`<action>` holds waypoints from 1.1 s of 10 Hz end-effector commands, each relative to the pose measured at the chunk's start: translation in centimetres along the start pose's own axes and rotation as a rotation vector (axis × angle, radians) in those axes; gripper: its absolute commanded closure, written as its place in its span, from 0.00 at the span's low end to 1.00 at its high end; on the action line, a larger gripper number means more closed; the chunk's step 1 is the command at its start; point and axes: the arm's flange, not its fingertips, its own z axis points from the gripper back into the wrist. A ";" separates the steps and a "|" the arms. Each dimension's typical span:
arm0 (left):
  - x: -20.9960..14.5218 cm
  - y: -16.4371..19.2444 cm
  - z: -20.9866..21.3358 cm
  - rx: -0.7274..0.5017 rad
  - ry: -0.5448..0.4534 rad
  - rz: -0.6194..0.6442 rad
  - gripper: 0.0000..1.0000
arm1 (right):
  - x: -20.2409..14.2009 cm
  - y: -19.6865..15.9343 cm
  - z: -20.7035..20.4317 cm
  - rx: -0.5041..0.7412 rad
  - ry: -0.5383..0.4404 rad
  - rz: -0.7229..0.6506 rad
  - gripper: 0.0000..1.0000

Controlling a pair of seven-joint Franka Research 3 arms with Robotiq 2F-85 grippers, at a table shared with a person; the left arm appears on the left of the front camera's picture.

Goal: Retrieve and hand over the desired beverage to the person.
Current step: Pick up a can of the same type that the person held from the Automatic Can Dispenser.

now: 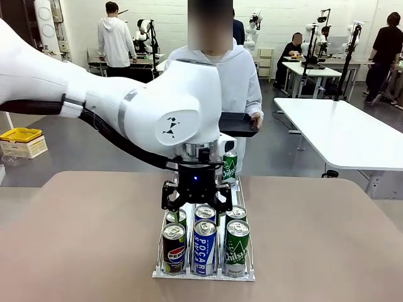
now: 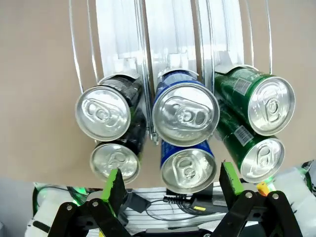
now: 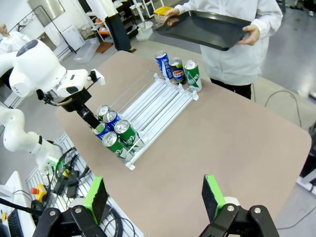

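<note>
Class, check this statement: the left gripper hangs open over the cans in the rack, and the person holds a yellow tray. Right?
No: the tray the person holds is black, not yellow, as the right wrist view shows. The left gripper does hang open over the cans in the rack.

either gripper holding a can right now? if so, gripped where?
Neither. The left gripper hangs open over the can rack, jaws empty. The right gripper is open above the table, empty.
</note>
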 end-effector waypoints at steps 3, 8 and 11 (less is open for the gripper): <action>-0.8 -2.2 -0.2 0.029 0.000 0.002 0.00 | 0.1 -0.1 0.0 0.029 -0.024 0.013 0.00; -1.3 -1.5 -0.6 0.029 -0.002 -0.017 0.00 | 0.1 -0.1 0.0 0.029 -0.024 0.013 0.00; -1.2 -1.5 -0.6 0.039 -0.006 -0.040 0.00 | 0.1 -0.1 0.0 0.029 -0.024 0.013 0.00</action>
